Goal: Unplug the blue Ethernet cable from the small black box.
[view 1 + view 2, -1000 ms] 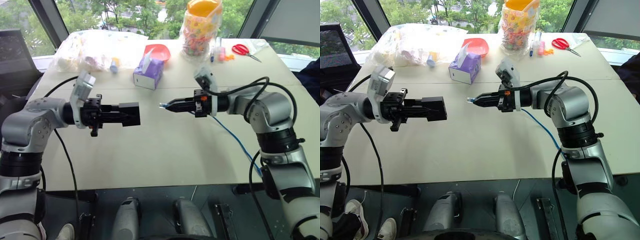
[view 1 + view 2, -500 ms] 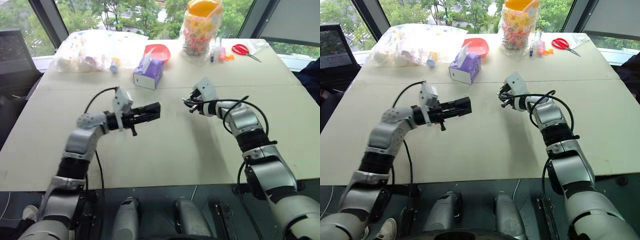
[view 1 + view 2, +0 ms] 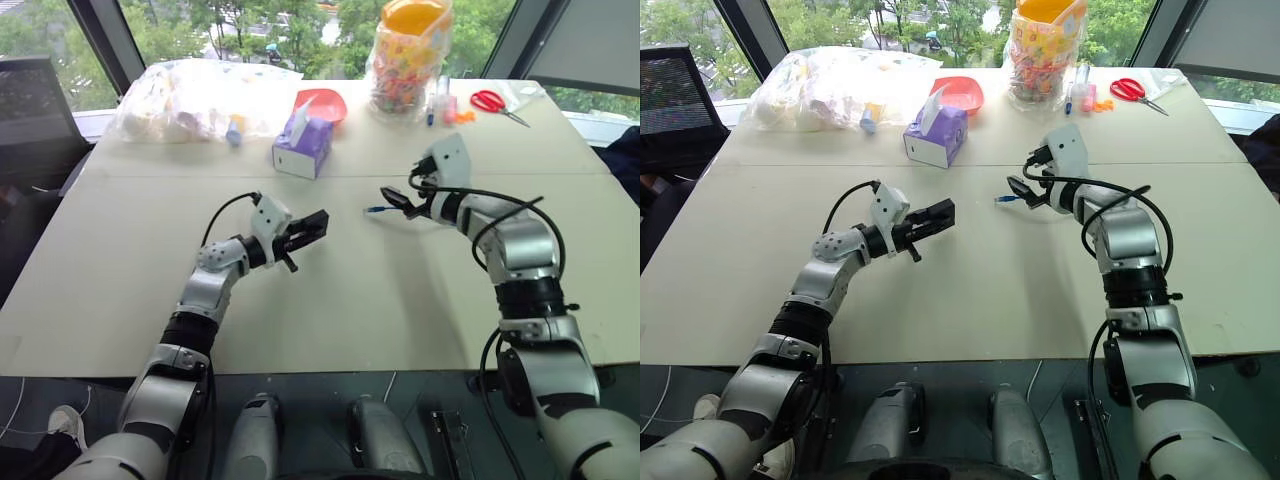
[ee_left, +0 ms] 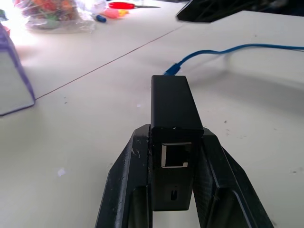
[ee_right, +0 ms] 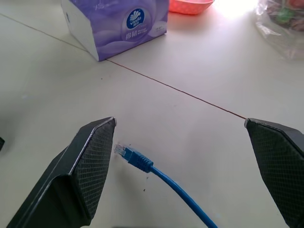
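**Cable free of the box**

From the head we see our left gripper (image 3: 312, 226) clamped on the small black box (image 3: 316, 222), and the blue Ethernet cable (image 3: 378, 209) lying apart to its right.

Left wrist: the box's port is empty.

Right wrist: our right gripper (image 5: 190, 166) is spread wide, the plug on the table (image 5: 57, 95) between its fingers.

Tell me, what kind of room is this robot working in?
Probably an office or lab upstairs: a large pale table beside big windows over treetops, with scissors, a tissue box and a candy jar.
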### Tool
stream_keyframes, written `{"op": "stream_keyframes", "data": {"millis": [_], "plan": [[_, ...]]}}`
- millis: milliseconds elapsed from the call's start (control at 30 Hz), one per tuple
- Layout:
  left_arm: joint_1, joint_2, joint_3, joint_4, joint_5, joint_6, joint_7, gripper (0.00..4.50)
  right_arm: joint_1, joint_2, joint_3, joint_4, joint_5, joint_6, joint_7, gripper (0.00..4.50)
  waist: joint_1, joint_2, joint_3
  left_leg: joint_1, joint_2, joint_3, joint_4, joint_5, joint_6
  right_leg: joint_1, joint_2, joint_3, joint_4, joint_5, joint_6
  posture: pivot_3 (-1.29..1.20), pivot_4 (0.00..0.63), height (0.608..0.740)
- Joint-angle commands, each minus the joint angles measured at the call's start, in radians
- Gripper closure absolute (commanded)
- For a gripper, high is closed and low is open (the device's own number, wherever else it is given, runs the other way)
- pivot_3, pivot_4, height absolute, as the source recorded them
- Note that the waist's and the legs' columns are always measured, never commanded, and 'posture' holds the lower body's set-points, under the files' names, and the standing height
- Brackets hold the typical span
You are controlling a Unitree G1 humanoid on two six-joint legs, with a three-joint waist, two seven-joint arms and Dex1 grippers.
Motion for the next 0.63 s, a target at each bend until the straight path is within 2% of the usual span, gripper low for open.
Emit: {"op": "stream_keyframes", "data": {"millis": [33, 67, 200, 267, 300, 467, 633], "plan": [[0.004, 0.004, 0.010, 0.054, 0.027, -0.080, 0.010, 2.97, 0.068, -0.017, -0.052, -0.229, 0.056, 0.117, -0.018, 0.00, 0.001, 0.000, 0.000, 0.000, 0.000, 0.000, 0.000, 0.000, 0.000, 0.000, 0.000, 0.000, 0.000, 0.000, 0.000, 0.00, 0.150, 0.735], [0.008, 0.009, 0.011, 0.064, 0.029, -0.088, 0.006, 2.70, 0.084, -0.017, -0.056, -0.270, 0.069, 0.147, -0.019, 0.00, 0.000, 0.000, 0.000, 0.000, 0.000, 0.000, 0.000, 0.000, 0.000, 0.000, 0.000, 0.000, 0.000, 0.000, 0.000, 0.00, 0.150, 0.735], [0.028, 0.035, 0.018, 0.073, 0.032, -0.100, -0.015, 0.94, 0.128, -0.034, -0.057, -0.399, 0.123, 0.240, 0.002, 0.00, -0.004, 0.000, 0.000, 0.001, 0.000, 0.000, 0.001, 0.000, 0.000, 0.000, 0.000, 0.000, 0.000, 0.000, 0.000, 0.00, 0.150, 0.735], [0.041, 0.052, 0.031, 0.059, 0.019, -0.083, -0.021, 0.22, 0.143, -0.055, -0.051, -0.445, 0.152, 0.268, 0.029, 0.00, -0.003, 0.000, 0.000, 0.001, 0.000, 0.000, 0.001, 0.000, 0.000, 0.001, 0.000, 0.000, 0.000, 0.000, 0.000, 0.00, 0.150, 0.735], [0.052, 0.065, 0.041, 0.037, 0.003, -0.063, -0.031, 0.03, 0.152, -0.071, -0.048, -0.470, 0.169, 0.280, 0.048, 0.00, -0.003, 0.000, 0.000, 0.002, 0.000, 0.000, 0.001, 0.000, 0.000, 0.001, 0.000, 0.000, 0.000, 0.000, 0.000, 0.00, 0.150, 0.735], [0.150, 0.178, 0.075, -0.216, -0.110, 0.141, -0.142, 0.03, 0.211, -0.181, -0.067, -0.586, 0.276, 0.323, 0.162, 0.00, -0.008, 0.000, 0.000, 0.002, 0.001, -0.001, 0.000, 0.000, 0.001, 0.002, 0.000, 0.000, 0.000, 0.000, -0.001, 0.00, 0.150, 0.735], [0.203, 0.259, 0.136, -0.416, -0.213, 0.335, -0.157, 0.03, 0.253, -0.253, -0.094, -0.617, 0.356, 0.339, 0.234, 0.00, -0.001, 0.000, 0.000, 0.002, 0.001, -0.002, 0.002, 0.000, 0.000, 0.004, 0.000, -0.001, -0.001, -0.001, -0.001, 0.00, 0.150, 0.735]]}}
